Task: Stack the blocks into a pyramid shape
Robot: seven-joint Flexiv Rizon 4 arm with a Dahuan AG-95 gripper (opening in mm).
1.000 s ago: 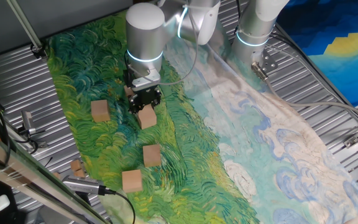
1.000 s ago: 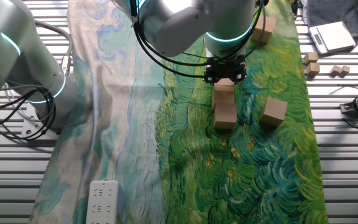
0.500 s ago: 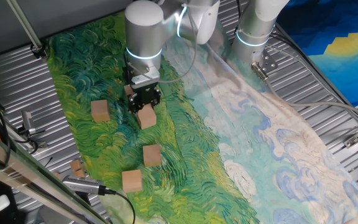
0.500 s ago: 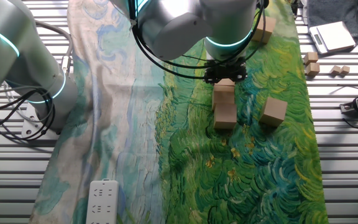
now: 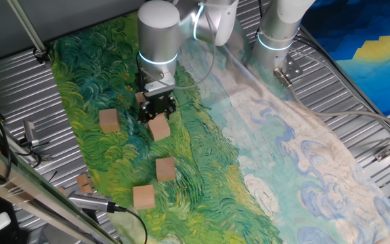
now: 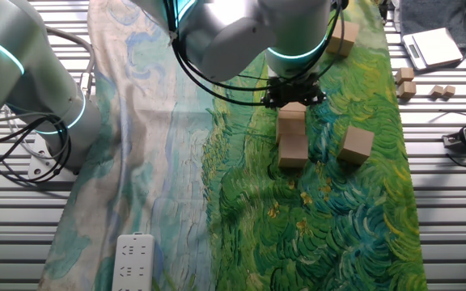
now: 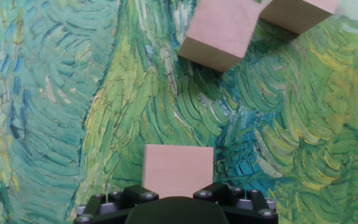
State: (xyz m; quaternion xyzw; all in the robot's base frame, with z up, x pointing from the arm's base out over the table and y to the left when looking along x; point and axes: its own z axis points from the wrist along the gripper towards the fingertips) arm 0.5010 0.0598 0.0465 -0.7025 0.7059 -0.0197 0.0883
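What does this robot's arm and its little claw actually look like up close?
The arm is made of fat, rounded silver-grey cylinders, with a glowing cyan ring at each joint. Thin black cables loop from the upper links down toward the wrist. A small pale metal bracket sits under the last cylinder, and below it the gripper is compact and black; the hand view shows small silver screws across its body.

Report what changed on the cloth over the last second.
Hardly anything: the gripper only opened slightly wider above the block under it; whether its fingers touch or hold that block cannot be told. The loose blocks and the painted cloth stayed put.
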